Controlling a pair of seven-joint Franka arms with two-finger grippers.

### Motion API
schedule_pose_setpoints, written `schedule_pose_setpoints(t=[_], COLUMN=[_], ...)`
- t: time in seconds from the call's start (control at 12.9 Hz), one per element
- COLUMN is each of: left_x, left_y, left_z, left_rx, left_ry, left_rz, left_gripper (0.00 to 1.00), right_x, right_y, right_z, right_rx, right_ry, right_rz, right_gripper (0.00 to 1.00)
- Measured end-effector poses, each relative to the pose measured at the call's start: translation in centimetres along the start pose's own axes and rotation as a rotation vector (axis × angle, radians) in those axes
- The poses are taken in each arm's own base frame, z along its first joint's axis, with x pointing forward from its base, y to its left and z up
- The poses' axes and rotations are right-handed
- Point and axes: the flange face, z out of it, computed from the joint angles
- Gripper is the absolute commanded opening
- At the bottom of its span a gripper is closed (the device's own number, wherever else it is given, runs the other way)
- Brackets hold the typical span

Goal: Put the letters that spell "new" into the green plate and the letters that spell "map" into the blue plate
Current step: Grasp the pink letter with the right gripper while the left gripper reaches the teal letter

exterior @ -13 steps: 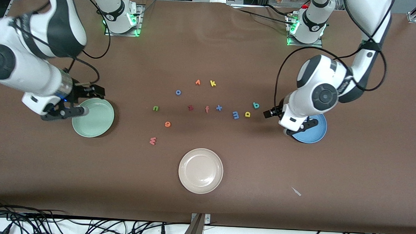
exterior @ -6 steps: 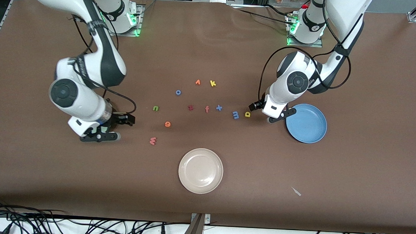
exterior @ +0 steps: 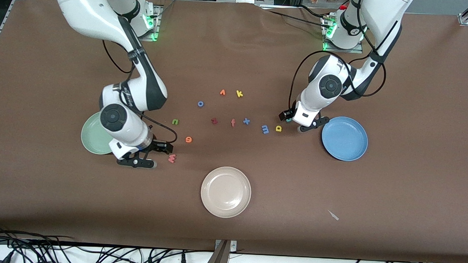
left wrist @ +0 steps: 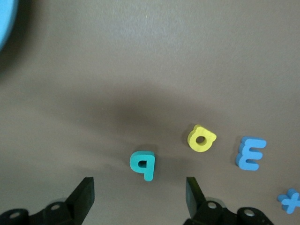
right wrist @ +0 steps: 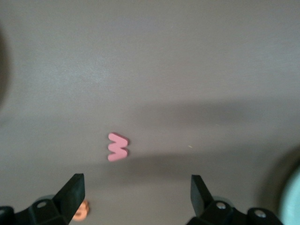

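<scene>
the cream-white plate point(exterior: 226, 192) sits lowest in the front view, bare inside. above it, the salmon-red "w" point(exterior: 172, 158) lies flat, and the right gripper point(exterior: 149, 155) hovers low just beside it, toward the green plate, fingers spread wide with nothing between them. the orange "e" point(exterior: 188, 139) and green "n" point(exterior: 175, 121) lie higher. the green plate point(exterior: 91, 136), partly hidden under the right arm, and the blue plate point(exterior: 345, 138) at mid-right show no letters inside. the blue "m" point(exterior: 265, 129) and yellow "a" point(exterior: 279, 128) lie side by side; in the left wrist view the teal "p" point(left wrist: 143, 163) lies flat between the parted fingers of the left gripper point(left wrist: 139, 194), untouched, its stem pointing toward the wrist. the "z" point(exterior: 214, 121), "f" point(exterior: 232, 123), "x" point(exterior: 246, 121), "o" point(exterior: 200, 104) and "k" point(exterior: 239, 94) lie higher still.
</scene>
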Motion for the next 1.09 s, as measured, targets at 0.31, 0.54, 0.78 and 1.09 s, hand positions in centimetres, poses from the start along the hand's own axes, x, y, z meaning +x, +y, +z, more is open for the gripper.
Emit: schedule_pose_setpoints(t=[0.31, 0.54, 0.78, 1.09], left_x=[-1.1, -1.4, -1.4, -1.3], left_y=[0.3, 0.2, 0.2, 0.3], left_z=[1.7, 3.1, 3.5, 4.0], left_rx=[0.028, 0.060, 0.061, 0.046], left_ry=[-0.015, -0.011, -0.014, -0.010], left_rz=[0.040, 0.088, 0.090, 0.088], left_gripper=[0.82, 0.75, 0.67, 0.66], right_x=[-0.5, -0.4, -0.6, -0.6], right_y=[-0.6, -0.6, -0.5, -0.5], right_z=[3.3, 3.8, 5.2, 6.5], right_rx=[-0.003, 0.035, 0.045, 0.049], right_ry=[-0.007, -0.014, -0.023, -0.033], right_rz=[0.019, 0.062, 0.080, 0.091], right_gripper=[1.00, 1.00, 0.99, 0.86])
